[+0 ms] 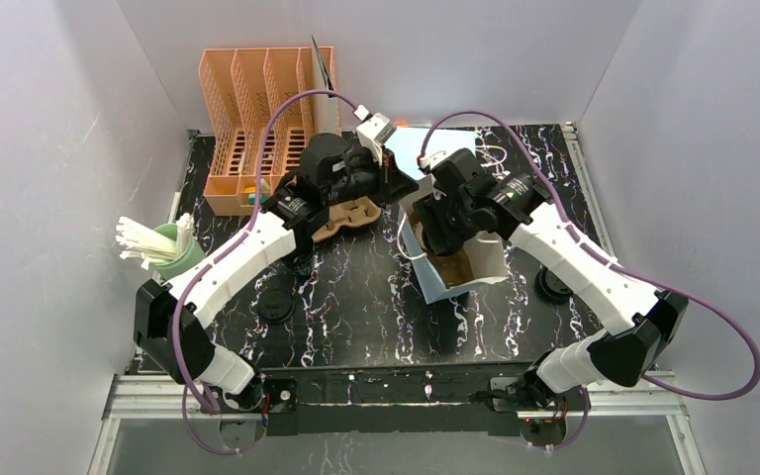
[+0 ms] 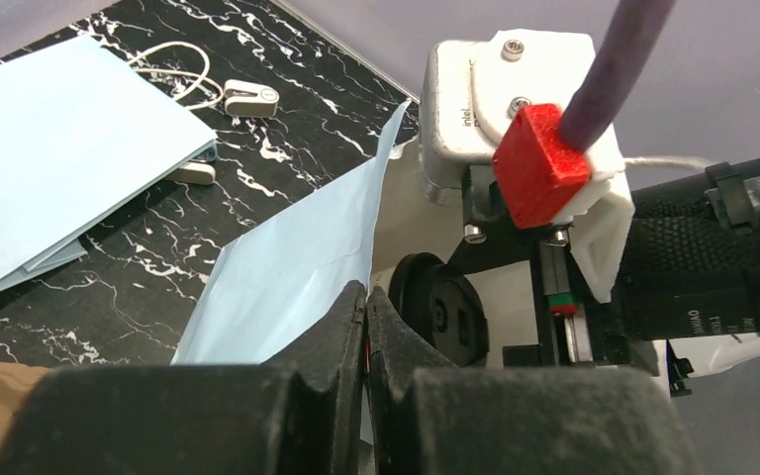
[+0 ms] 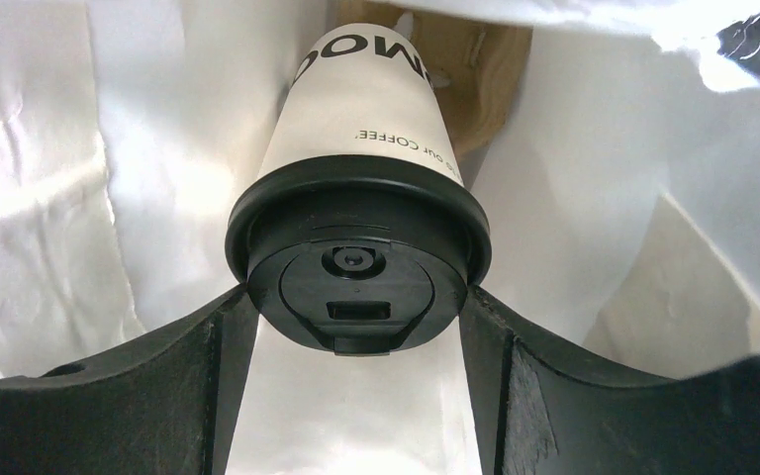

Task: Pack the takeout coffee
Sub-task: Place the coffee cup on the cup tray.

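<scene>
A takeout coffee cup [image 3: 371, 109], white-sided with a round black lid [image 3: 356, 262], hangs inside the light-blue paper bag [image 1: 433, 280]. My right gripper [image 3: 356, 297] is shut on it, one finger on each side of the lid. The bag's white inner walls [image 3: 49, 198] surround it. My left gripper [image 2: 366, 297] is shut on the bag's upper edge [image 2: 297, 257], pinching the blue paper. In the top view both grippers meet over the bag: the left gripper [image 1: 393, 183] at its rim, the right gripper [image 1: 445, 236] reaching in. Two more black lids [image 1: 275, 305] [image 1: 554, 285] sit on the table.
A brown pulp carrier [image 1: 356, 213] lies under the left arm, left of the bag. Something brown [image 3: 480, 79] lies at the bag's bottom. A flat blue bag [image 2: 69, 148] lies at the back. An orange file rack [image 1: 257, 119] stands back left, a green holder [image 1: 170, 252] at the left.
</scene>
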